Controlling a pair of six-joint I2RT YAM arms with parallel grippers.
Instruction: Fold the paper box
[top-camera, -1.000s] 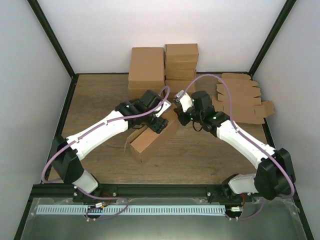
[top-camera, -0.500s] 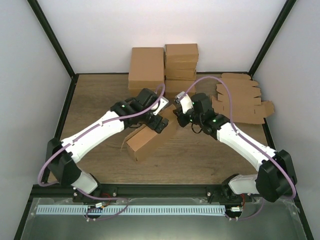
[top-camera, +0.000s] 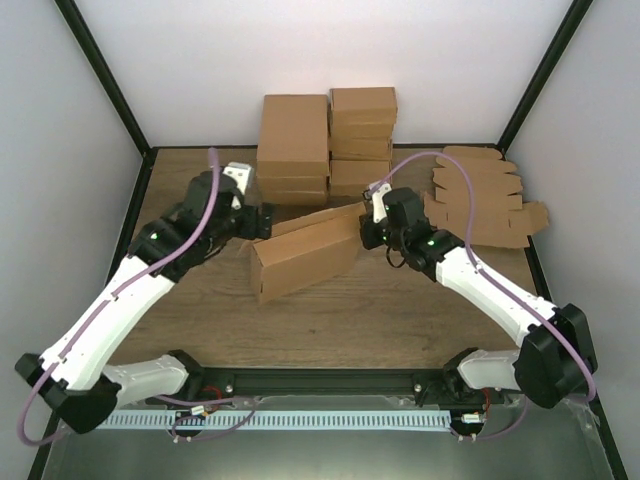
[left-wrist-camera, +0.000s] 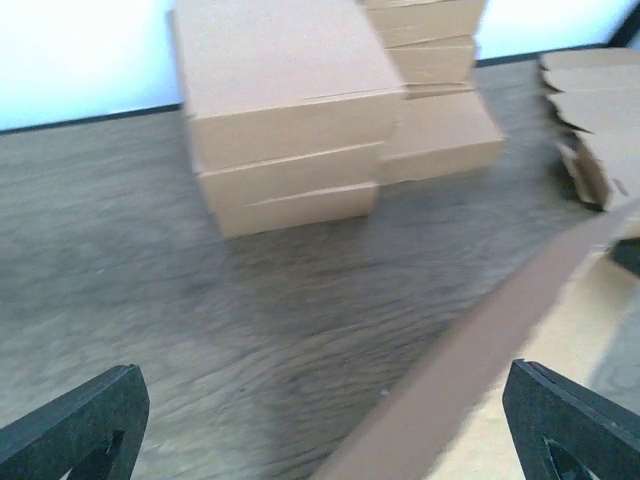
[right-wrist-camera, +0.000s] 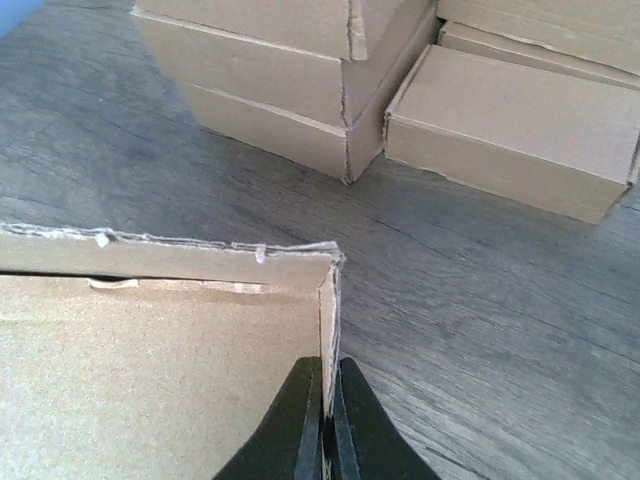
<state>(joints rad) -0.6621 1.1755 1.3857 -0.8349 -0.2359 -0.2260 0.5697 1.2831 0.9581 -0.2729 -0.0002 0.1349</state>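
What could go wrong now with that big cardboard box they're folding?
1. Only the right pincer grips the paper box, pinching one thin end wall; the card could bend, tear or slip out.
2. The left pincer is open, gripping nothing, so the box might pivot on the table.
3. The stacked boxes stand close behind; a swing could knock them.

Left wrist view is smeared — the large brown cardboard paper box (left-wrist-camera: 470, 380) runs off its bottom edge, which also crops the left gripper's (left-wrist-camera: 327, 425) fingertips (left-wrist-camera: 572, 425).
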